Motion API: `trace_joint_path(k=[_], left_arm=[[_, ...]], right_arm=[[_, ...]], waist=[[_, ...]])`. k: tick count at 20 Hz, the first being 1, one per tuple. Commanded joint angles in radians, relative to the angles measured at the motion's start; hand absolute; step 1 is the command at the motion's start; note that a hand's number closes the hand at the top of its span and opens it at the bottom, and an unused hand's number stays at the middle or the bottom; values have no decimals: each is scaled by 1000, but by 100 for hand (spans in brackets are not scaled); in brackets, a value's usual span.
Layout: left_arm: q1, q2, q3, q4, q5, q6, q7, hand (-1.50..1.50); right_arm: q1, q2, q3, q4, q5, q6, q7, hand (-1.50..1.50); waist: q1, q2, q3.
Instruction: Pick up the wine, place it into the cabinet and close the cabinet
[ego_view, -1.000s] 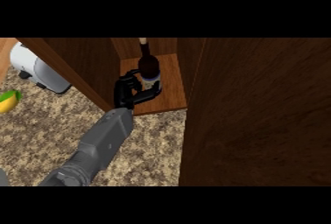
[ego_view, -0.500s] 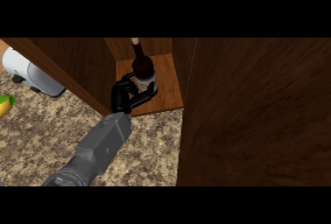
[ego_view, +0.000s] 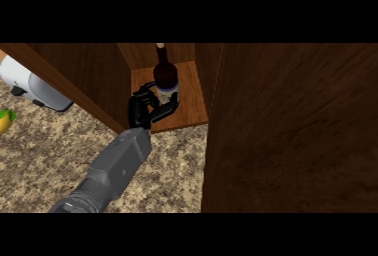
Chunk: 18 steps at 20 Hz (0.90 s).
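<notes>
- You are watching the left hand (ego_view: 148, 107) curling round the lower body of the wine (ego_view: 165, 80), inside the cabinet (ego_view: 190, 102), fingers wrapped on the bottle's near side.
- Over the last second the bottle has been staying at nearly the same place over the shelf, and the hand has been staying with it; the whole view has been shifting a little as well.
- The wine is now standing upright on the cabinet floor, or just above it — you cannot tell from here whether the base is touching the wood.
- That is putting you, by my reading, at the end of the placing step: the bottle is in, and the release is not yet done.
- The door (ego_view: 295, 125) is filling the right of the view, swung open and close beside the shelf; closing it is the part that is left.
- The right hand is not showing anywhere.
- When you are letting go, be watching the tall bottle: fingers dragging back past it could be tipping it.
- On the counter (ego_view: 52, 150) a white appliance (ego_view: 33, 87) and a yellow fruit (ego_view: 6, 120) are sitting well clear at the left.
</notes>
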Motion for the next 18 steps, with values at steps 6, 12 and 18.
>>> trace_joint_path(k=[6, 12, 18], left_arm=[[-85, -5, -34, -11, 30, 76, 52, 150], [-175, -5, -45, 6, 43, 149, 123, 150], [-221, -5, -25, 24, 60, 147, 148, 150]], right_arm=[[-6, -1, -26, 8, -35, 14, -17, -150], [35, -11, -23, -24, -14, 18, -9, -150], [75, -7, -41, -19, -30, 39, -42, -150]], waist=[[8, 5, 0], [14, 2, 2], [28, 10, 3]])
